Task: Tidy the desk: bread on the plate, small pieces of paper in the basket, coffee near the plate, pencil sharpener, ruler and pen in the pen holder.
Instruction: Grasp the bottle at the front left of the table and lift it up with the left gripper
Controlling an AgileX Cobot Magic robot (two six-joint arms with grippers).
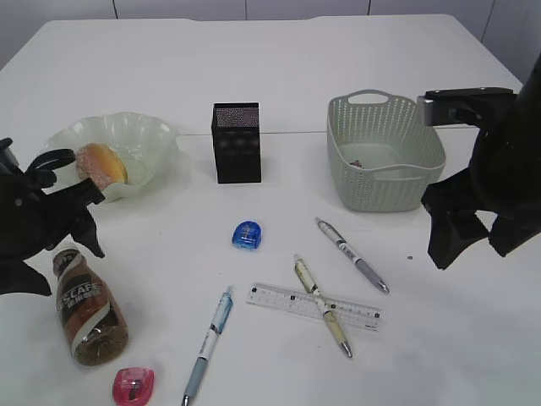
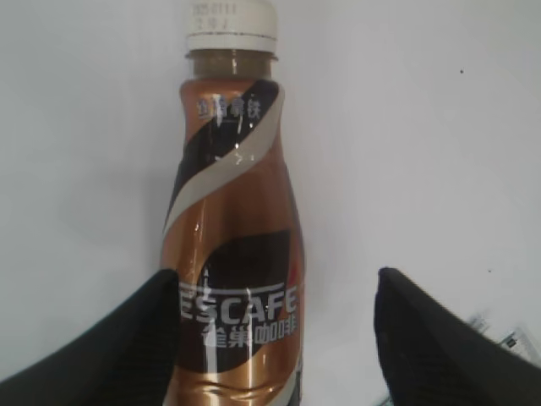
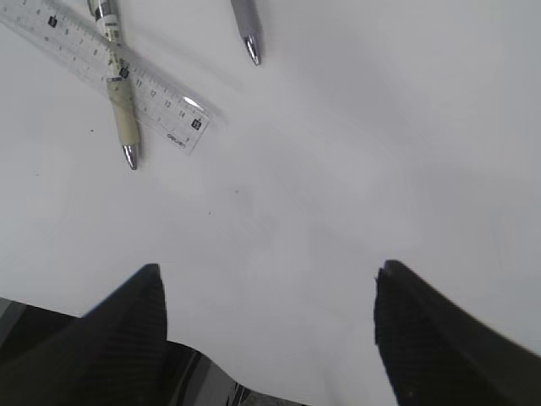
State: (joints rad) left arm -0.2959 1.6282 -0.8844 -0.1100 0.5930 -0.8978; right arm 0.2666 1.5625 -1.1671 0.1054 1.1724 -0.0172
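We read "NESCAFE", its first letter hidden, above Chinese characters on the coffee [image 2: 232, 254] bottle's brown label; the ruler [image 3: 127, 80] shows 13, 14 and 15 near its end

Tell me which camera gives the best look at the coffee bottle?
The left wrist view: the coffee bottle fills the picture, white cap and label lettering sharp, though its base is cut off. The exterior view shows the whole coffee bottle lying on the desk, but small and at the edge. The right wrist view shows none of it.
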